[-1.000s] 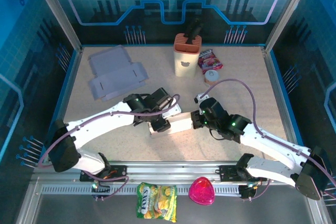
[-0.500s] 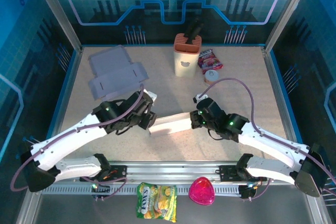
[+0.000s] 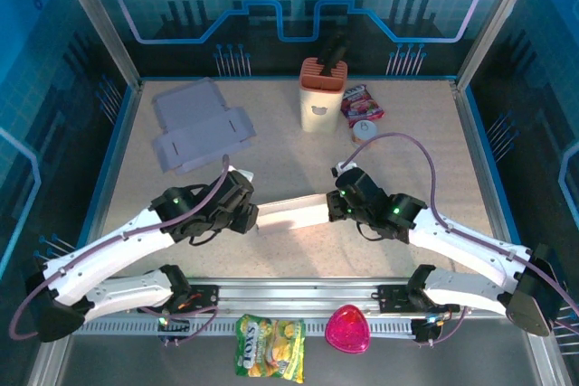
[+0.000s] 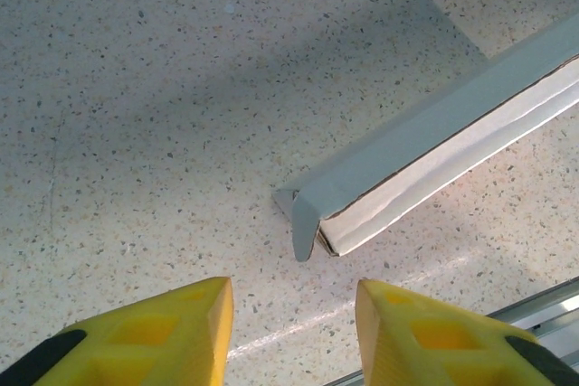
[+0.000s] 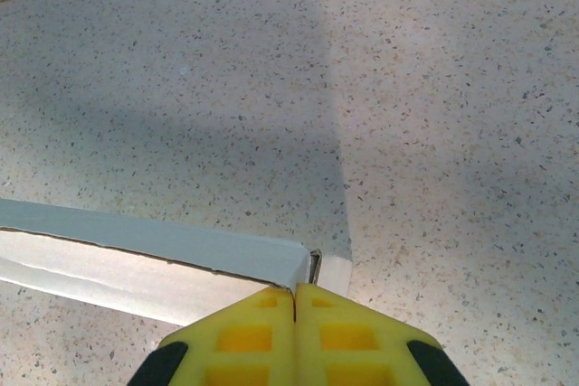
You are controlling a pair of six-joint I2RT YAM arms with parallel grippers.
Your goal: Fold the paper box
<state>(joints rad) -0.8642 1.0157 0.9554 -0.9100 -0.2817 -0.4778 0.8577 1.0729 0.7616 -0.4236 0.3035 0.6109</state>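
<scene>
The paper box (image 3: pixel 294 214) looks light and bendy; the empty, half-open left pincer (image 4: pixel 291 314) could pinch its end flap (image 4: pixel 304 220), the right pincer (image 5: pixel 295 300) being shut.

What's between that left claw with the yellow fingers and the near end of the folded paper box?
Nothing but bare speckled table, seen in the left wrist view, separates the open left claw from the paper box.

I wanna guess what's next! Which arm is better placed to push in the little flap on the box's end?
Probably the left. The left gripper is open, facing the loose flap of the paper box. The right gripper is shut on its other end.
</scene>
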